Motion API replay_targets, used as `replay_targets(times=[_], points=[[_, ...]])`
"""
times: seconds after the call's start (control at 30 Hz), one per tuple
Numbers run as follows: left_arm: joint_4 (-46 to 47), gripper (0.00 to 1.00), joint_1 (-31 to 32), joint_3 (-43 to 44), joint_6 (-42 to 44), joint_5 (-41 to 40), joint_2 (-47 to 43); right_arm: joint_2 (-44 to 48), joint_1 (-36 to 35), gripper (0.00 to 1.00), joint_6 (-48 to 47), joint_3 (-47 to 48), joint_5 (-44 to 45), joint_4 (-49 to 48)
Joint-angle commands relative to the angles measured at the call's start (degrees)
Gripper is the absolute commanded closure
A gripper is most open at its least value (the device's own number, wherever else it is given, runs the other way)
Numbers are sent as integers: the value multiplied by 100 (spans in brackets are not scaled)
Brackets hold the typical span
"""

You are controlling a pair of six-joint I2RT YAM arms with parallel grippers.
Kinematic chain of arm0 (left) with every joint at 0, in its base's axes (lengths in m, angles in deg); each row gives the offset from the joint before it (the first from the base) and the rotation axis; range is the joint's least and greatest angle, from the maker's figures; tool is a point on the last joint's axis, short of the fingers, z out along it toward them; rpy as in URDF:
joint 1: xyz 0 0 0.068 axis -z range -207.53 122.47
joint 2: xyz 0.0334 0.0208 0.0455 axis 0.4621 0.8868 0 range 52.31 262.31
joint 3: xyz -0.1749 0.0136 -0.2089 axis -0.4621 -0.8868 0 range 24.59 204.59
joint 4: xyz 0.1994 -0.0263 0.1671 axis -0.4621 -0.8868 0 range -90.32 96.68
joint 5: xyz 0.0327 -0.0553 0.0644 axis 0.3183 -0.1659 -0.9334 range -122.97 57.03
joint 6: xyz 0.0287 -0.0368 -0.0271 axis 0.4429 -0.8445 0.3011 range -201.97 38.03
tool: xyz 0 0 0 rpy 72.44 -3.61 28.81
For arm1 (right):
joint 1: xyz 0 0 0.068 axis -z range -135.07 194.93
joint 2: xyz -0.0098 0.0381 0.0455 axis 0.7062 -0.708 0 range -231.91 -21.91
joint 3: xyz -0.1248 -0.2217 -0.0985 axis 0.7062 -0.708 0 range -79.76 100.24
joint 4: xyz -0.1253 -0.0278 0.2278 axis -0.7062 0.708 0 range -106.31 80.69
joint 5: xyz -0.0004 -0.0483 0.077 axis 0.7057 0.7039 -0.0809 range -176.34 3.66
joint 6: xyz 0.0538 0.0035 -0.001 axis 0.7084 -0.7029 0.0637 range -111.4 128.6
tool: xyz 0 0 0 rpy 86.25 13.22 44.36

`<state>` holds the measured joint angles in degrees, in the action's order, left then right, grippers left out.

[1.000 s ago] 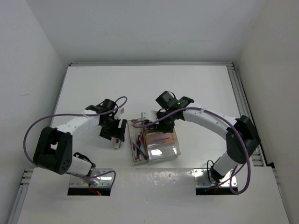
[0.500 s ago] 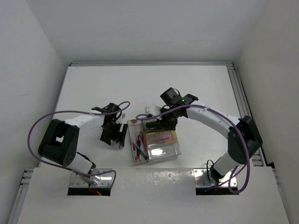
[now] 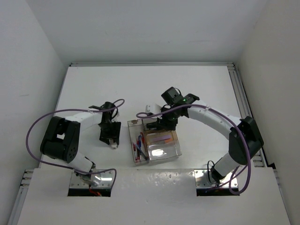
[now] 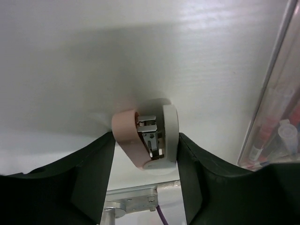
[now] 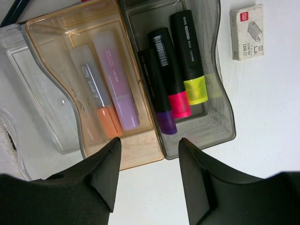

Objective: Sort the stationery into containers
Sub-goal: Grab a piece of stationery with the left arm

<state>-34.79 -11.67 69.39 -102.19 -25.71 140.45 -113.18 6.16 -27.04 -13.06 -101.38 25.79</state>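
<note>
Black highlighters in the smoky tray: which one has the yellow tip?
The yellow-tipped highlighter, nearest the staple box; the middle one ends pink, the far one purple.

Glossy translucent plastic forms the amber tray (image 5: 133, 155) and smoky tray (image 5: 213, 121); the stapler (image 4: 149, 138) shows metal.

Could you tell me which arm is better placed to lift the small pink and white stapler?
Left. The left gripper has a finger close on each side of the stapler on the table; whether it grips yet is unclear. The right gripper hangs open over the highlighter trays, away from the stapler.
</note>
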Motion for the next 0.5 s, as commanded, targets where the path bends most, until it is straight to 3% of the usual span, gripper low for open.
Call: replay_targets(times=[0.0,0.1,0.27,0.47], points=[[87,41,-266,205,-25,-190,55,91,27,48,171,300,-156,-62],[122,44,-408,284,-51,-234,-50,82,53,48,433,396,-244,-106],[254,73,-715,714,474,-173,-192,65,290,48,1312,616,-665,-343],[552,77,-1058,873,827,-15,-534,82,659,46,3093,994,-1386,-711]])
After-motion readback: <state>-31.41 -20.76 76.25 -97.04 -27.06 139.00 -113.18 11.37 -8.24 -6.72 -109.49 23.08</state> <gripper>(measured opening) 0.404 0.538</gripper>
